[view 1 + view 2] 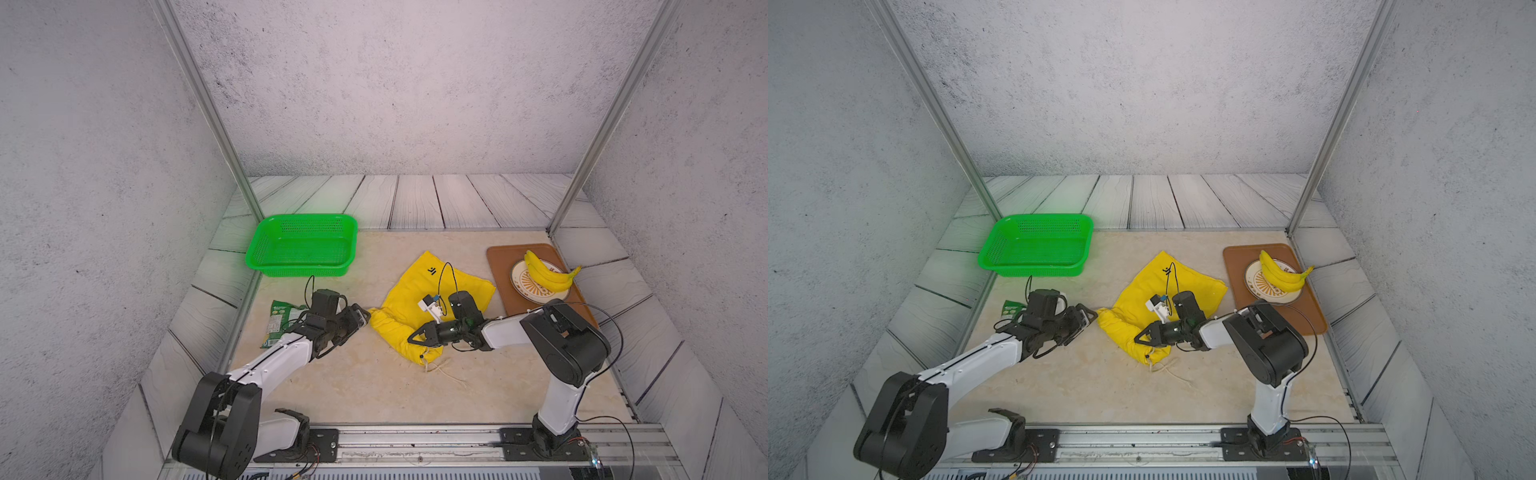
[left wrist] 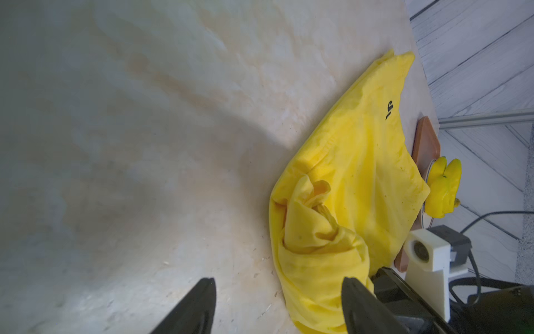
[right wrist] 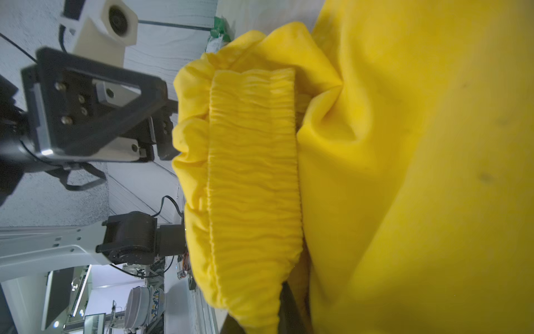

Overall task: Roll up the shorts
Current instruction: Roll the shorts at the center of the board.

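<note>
Midway through the roll, the yellow shorts (image 1: pixel 432 291) lie at the middle of the bench (image 1: pixel 353 386), the waistband (image 3: pixel 251 173) end bunched into a loose tube. The right fingers (image 1: pixel 415 333) appear clamped on that tube, while the left fingers (image 2: pixel 199 306) stand apart just beside its other end. The next move likely calls for regripping and turning the tube toward the flat legs.

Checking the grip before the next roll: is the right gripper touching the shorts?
Touching. In a top view the right gripper sits closed on the shorts; the right wrist view shows the waistband bunched over its finger.
</note>
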